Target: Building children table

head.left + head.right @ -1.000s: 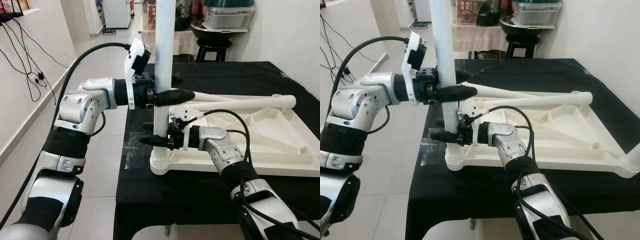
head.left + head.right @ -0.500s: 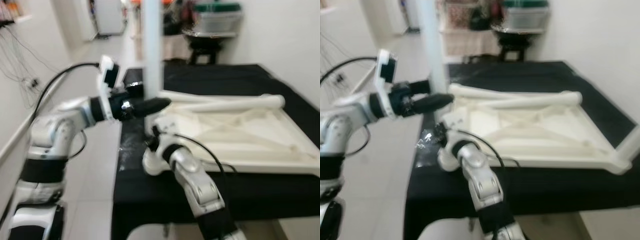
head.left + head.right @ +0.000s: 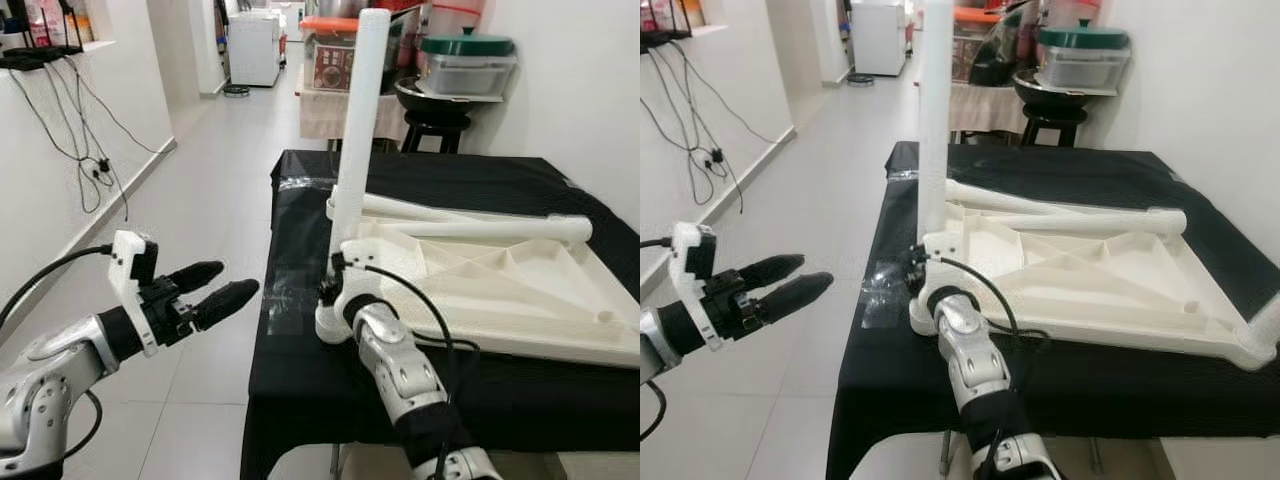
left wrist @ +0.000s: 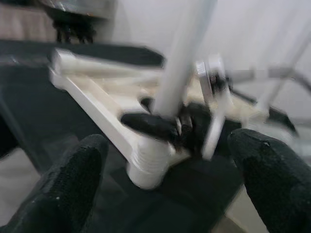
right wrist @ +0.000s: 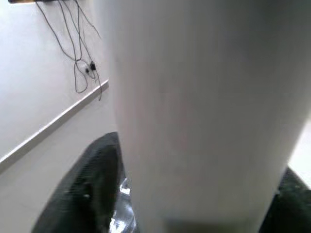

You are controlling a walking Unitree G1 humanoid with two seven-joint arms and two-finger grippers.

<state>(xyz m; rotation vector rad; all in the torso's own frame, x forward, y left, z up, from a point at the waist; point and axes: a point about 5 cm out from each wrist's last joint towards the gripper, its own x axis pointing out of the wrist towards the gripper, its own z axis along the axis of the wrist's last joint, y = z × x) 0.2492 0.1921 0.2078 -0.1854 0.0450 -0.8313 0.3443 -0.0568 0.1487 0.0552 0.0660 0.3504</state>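
The upright white table leg [image 3: 355, 150] standing in the corner socket [image 3: 330, 325] of the upturned white tabletop [image 3: 500, 290] is the landmark here. Nearest the robot, and well off to the left of that leg over the tiled floor [image 3: 220, 150], the left claw [image 3: 213, 291] hangs with its two black fingers spread and nothing between them; its wrist view looks back at the leg's foot between those spread pads [image 4: 73, 182]. Closer in, the right claw [image 3: 335, 285] sits low against the leg just above the socket, and its wrist view puts the white tube between the two dark fingers [image 5: 90, 189], so it appears to be clamped on the leg. Beyond the leg, two more leg tubes [image 3: 480, 228] lie across the tabletop, which rests on the black-covered worktop [image 3: 450, 175]. Past that stand a stool [image 3: 435, 125] and a lidded container [image 3: 465, 65]. The risk, as I judge it, is that the leg is now steadied at one low point only. If it is not fully seated or threaded, a tall tube held near its base could lean or cross-thread under any sideways push. The socket also sits near the worktop's edge, so a hard twist might drag the whole tabletop toward the drop. The loose tubes could roll if it shifts.
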